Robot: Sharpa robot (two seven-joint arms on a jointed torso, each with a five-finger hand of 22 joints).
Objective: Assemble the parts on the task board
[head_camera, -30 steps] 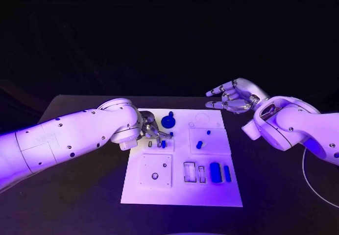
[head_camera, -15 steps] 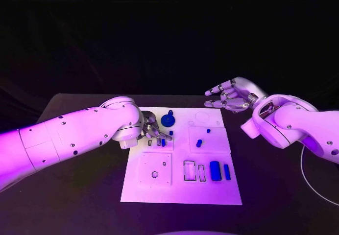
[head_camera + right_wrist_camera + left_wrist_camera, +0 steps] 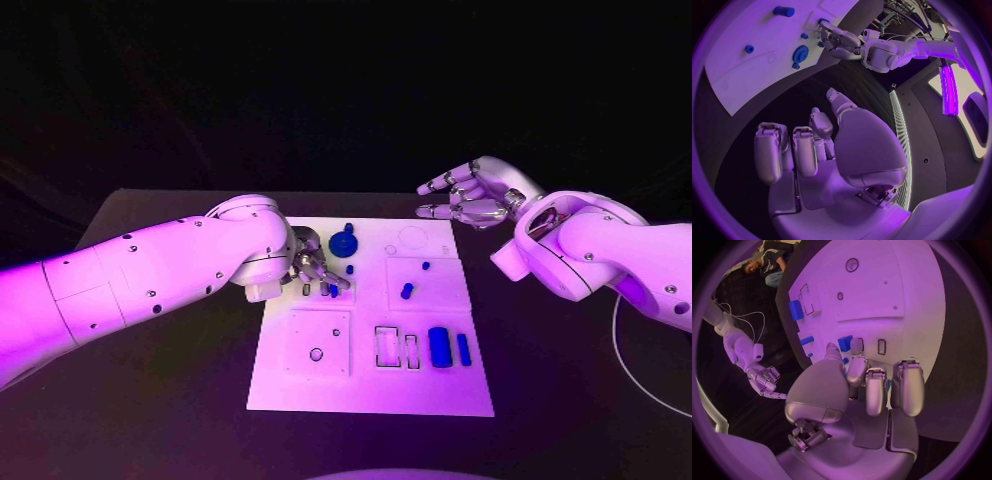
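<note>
1. Since a second ago little has moved: the left hand [image 3: 315, 268] stays low over the task board [image 3: 372, 385], the right hand [image 3: 469, 198] hangs beyond its far right corner.
2. Head view: a blue part [image 3: 333, 290] lies beside the left fingertips, the blue disc [image 3: 343, 243] just beyond.
3. Left wrist view: fingers [image 3: 874, 390] curled over that part [image 3: 845, 343]; whether they pinch it I cannot tell.
4. Right wrist view: right hand [image 3: 811, 145] spread, holding nothing, above the worktop [image 3: 842, 80].

A black table [image 3: 159, 390] carries the white task board [image 3: 372, 385], which lies flat at its middle.
</note>
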